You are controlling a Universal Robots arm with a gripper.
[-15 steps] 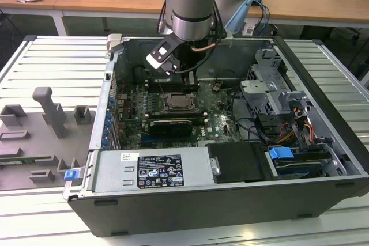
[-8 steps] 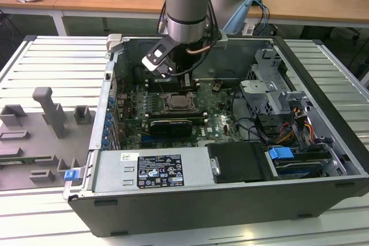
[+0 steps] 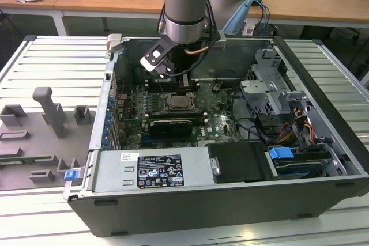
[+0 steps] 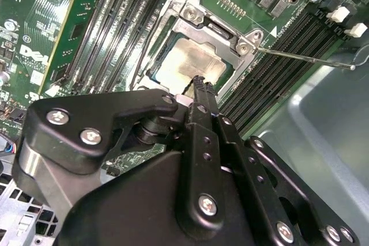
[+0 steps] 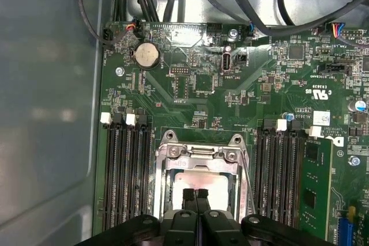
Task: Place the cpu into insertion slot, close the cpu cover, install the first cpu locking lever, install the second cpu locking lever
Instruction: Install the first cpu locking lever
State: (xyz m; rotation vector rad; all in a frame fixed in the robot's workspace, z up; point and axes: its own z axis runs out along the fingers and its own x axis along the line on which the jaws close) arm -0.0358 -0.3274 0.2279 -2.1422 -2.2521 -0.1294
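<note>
Silver-beige cpu (image 4: 184, 61) lies in the slot (image 5: 161, 168) on the green board (image 5: 190, 84). The cover (image 4: 213, 30) frames it flat, so the chip looks seated. One thin lever (image 4: 305, 57) juts free toward the case wall (image 4: 323, 119), apparently unlatched. The claw (image 5: 196, 195) hangs over the chip's edge, fingers pressed together and empty; whether they touch it is unclear.
</note>
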